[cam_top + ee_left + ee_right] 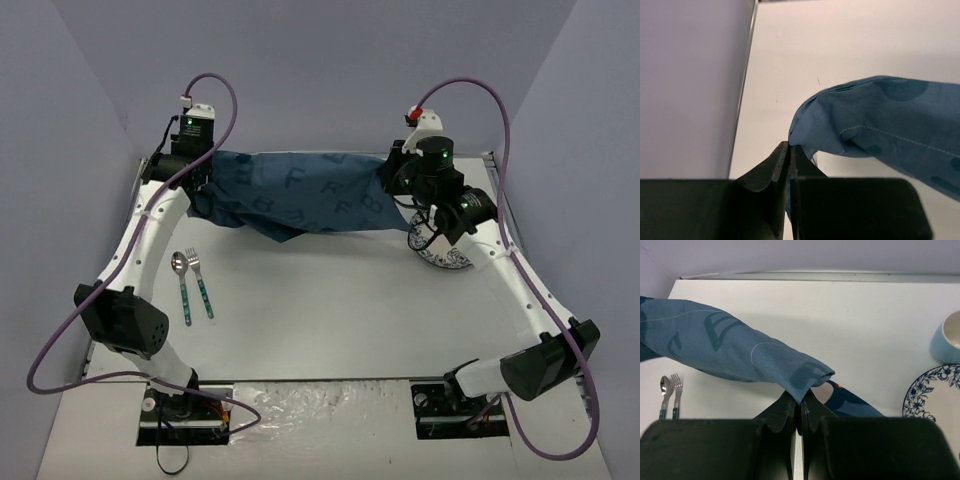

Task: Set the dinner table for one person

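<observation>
Both tools are pinched shut on the dark blue letter-printed cloth (300, 190): the left tool (790, 146) nips a thin edge at the cloth's left corner, and the right tool (801, 395) clamps a bunched fold at its right end. The cloth hangs between them, sagging in the middle over the far part of the white bench (330, 320), which spreads wide beneath and in front of it. The chief risk, as I judge it, is at the left corner. So little fabric sits between those fingers that any uneven pull from the other end could draw it free and drop that side in a heap. The right grip holds a gathered fold and not a clean corner, so the cloth may well go down creased or twisted. If the arms drift apart unevenly, it will land askew. The patterned plate (935, 390) lies just beside the cloth's right end, partly under the right arm, with a pale blue bowl (947, 337) beyond it. A sweep or spread to that side could drape over them or shove them. The spoon (181, 283) and fork (203, 287) lie side by side, apart from the cloth's left part on the near side, and a forward drag could catch them.
</observation>
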`<state>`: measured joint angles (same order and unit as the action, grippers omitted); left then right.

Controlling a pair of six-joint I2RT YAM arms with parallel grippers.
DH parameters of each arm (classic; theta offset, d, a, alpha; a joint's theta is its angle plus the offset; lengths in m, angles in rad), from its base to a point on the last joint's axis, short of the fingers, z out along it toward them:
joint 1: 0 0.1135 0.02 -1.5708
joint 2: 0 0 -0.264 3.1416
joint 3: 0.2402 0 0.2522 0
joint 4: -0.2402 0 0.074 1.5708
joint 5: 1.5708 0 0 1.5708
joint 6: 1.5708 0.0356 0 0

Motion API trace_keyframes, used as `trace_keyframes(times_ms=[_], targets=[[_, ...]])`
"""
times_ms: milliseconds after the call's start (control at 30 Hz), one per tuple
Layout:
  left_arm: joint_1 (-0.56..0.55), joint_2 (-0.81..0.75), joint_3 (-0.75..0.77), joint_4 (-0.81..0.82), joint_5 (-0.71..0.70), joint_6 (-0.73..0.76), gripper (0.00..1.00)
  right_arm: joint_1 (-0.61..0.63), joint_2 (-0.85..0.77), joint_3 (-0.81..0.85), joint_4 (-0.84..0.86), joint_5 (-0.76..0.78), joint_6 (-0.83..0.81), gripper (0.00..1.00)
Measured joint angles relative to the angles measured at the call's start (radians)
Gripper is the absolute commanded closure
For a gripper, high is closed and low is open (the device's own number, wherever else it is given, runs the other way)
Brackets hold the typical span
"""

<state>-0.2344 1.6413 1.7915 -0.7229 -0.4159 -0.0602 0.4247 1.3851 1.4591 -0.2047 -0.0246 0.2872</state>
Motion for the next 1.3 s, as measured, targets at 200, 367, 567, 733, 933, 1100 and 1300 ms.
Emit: trace_keyframes(times_ms=[200,367,567,733,933,1100,1300], targets=[[0.0,-0.081,0.144,-0.072,0.076,0.027,1.0,0.0,-0.099,0.015,-0.024,-0.051,-0.095,1.0],[0.0,-0.164,0.232,-0.162,0.156,0.07,1.0,0.0,-0.195,0.018,-0.05,-0.081,-0.142,1.0],[0.0,-0.185,0.374,-0.213,0.195,0.145,1.0,-0.001,-0.27,0.013,-0.045,-0.093,-0.113,1.0],[0.001,-0.038,0.424,-0.158,0.18,0.208,1.0,0.0,-0.287,-0.125,-0.031,-0.073,-0.018,1.0],[0.006,0.308,0.432,0.004,0.172,0.249,1.0,-0.001,-0.209,-0.365,-0.042,-0.006,0.119,1.0],[0.003,0.621,0.421,0.064,0.2,0.257,1.0,0.001,-0.161,-0.508,-0.039,0.022,0.215,1.0],[-0.014,0.791,0.489,0.119,0.229,0.239,1.0,0.014,-0.159,-0.633,0.018,0.026,0.28,1.0]])
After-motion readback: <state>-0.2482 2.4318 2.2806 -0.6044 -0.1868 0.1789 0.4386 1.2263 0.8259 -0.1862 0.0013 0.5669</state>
